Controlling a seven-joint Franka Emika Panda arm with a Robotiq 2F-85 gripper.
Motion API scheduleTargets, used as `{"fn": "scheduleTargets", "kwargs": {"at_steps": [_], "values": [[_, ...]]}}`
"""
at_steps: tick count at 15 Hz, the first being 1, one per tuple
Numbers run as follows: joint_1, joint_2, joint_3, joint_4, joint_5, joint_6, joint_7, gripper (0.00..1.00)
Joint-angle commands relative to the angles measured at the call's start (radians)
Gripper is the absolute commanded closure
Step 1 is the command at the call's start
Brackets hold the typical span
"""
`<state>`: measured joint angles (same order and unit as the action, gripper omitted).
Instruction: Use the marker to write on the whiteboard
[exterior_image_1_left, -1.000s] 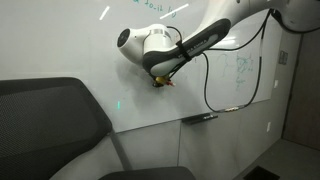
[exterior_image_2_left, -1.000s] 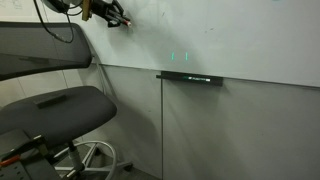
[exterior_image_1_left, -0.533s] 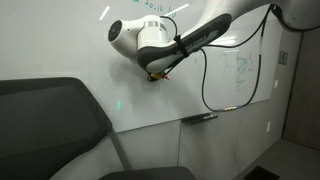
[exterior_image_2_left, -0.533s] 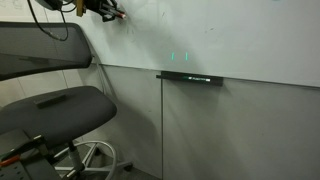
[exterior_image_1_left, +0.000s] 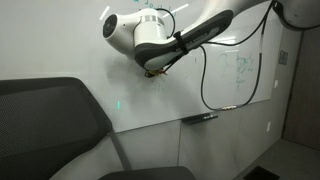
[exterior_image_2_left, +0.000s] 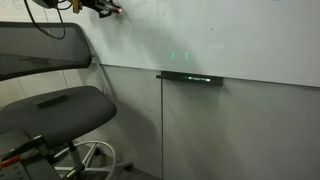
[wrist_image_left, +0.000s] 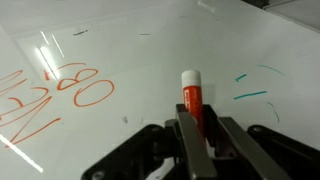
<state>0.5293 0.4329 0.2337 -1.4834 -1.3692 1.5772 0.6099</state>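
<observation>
**Marker at the board: where the stroke may fail**

My claw (wrist_image_left: 198, 128) is clenched on the marker (wrist_image_left: 191, 92), which stands out between the fingers with its end toward the whiteboard (wrist_image_left: 140, 50). I cannot tell whether the tip touches. As I judge it, too hard a push would slide the marker back through the fingers or tilt it, and too light a one would break the line. Drifting sideways toward the orange writing (wrist_image_left: 75, 92) would overwrite it.
</observation>
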Motion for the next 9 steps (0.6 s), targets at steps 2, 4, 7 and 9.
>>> {"fn": "scheduleTargets", "kwargs": {"at_steps": [2,4,7,9], "values": [[-0.022,-0.074,0.008,-0.082,-0.012,-0.062,0.01,0.95],[-0.036,-0.108,0.016,-0.13,0.018,-0.102,0.026,0.95],[-0.058,-0.159,0.027,-0.221,0.069,-0.139,0.048,0.95],[-0.073,-0.186,0.03,-0.278,0.095,-0.149,0.062,0.95]]}}
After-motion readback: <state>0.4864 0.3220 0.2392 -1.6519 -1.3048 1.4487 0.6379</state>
